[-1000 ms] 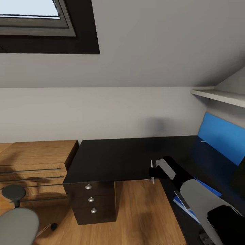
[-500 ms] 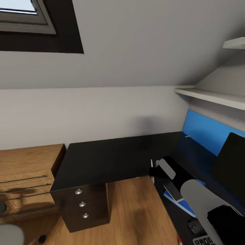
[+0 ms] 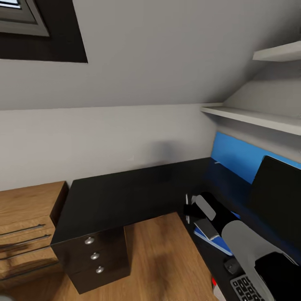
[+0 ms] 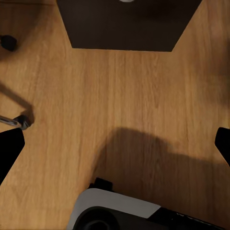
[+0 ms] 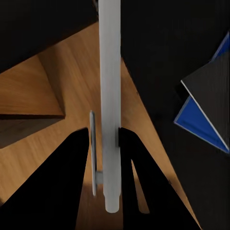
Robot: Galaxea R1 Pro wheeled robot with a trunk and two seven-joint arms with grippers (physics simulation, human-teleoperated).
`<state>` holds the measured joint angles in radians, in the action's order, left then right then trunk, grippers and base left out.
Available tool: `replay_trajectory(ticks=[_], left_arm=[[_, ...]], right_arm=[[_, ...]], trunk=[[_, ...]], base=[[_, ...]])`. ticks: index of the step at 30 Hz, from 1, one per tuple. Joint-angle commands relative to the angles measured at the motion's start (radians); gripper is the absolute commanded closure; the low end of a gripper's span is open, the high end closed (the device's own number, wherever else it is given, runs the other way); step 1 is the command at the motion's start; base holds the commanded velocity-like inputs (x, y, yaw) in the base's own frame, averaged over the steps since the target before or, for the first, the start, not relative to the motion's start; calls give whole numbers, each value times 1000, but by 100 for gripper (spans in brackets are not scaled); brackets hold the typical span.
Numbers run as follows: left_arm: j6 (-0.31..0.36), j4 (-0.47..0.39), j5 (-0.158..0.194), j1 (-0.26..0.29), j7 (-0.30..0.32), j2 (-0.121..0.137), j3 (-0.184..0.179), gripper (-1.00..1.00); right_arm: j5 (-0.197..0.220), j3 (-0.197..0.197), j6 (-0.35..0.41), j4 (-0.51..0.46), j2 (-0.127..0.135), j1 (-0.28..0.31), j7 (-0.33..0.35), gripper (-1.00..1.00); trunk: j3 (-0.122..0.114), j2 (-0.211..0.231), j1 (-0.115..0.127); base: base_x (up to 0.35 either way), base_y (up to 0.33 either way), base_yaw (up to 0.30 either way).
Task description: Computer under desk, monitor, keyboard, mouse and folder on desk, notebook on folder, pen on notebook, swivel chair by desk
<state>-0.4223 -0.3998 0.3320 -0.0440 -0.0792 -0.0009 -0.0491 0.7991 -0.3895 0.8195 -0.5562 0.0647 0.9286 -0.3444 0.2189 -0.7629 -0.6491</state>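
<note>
My right gripper (image 3: 188, 210) (image 5: 103, 136) hovers over the inner corner of the black desk (image 3: 125, 192), shut on the white pen (image 3: 187, 217) (image 5: 109, 72). Just beyond it the grey notebook (image 3: 206, 229) (image 5: 215, 86) lies on the blue folder (image 3: 219, 246) (image 5: 194, 120) on the desk's right wing. The monitor (image 3: 278, 192) stands further right, in front of the blue back panel (image 3: 232, 154). The mouse (image 3: 231, 265) and a corner of the keyboard (image 3: 246, 288) lie near the lower right edge. My left gripper (image 4: 115, 143) hangs open over the wood floor.
Dark drawers with round silver knobs (image 3: 89, 241) stand under the desk's left end, beside a light wood cabinet (image 3: 25, 225). White shelves (image 3: 251, 118) jut out above the monitor. A silver chair leg with a caster (image 4: 19, 120) lies on the floor near my left gripper.
The camera has swung to the right: monitor, mouse and keyboard have come into view, and the chair has left the picture. My right gripper still holds the pen.
</note>
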Motion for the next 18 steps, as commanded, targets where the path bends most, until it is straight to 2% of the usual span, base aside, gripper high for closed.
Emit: replay_trajectory(ticks=[1,12,18], left_arm=[[-1,-2,1,0,-8,0,-5,-100],[-2,4,1,0,-8,0,-6,-100],[-2,10,1,0,-8,-1,-6,-100]], right_arm=[[11,-8,-4,-1,2,1,-8,100],[9,-7,-31,-4,7,1,-13,100],[9,-7,-76,-4,23,1,-10,100]], trunk=[[2,-1,0],[3,-1,0],[3,-1,0]], base=[[0,6,-103],[0,1,-25],[0,0,-1]])
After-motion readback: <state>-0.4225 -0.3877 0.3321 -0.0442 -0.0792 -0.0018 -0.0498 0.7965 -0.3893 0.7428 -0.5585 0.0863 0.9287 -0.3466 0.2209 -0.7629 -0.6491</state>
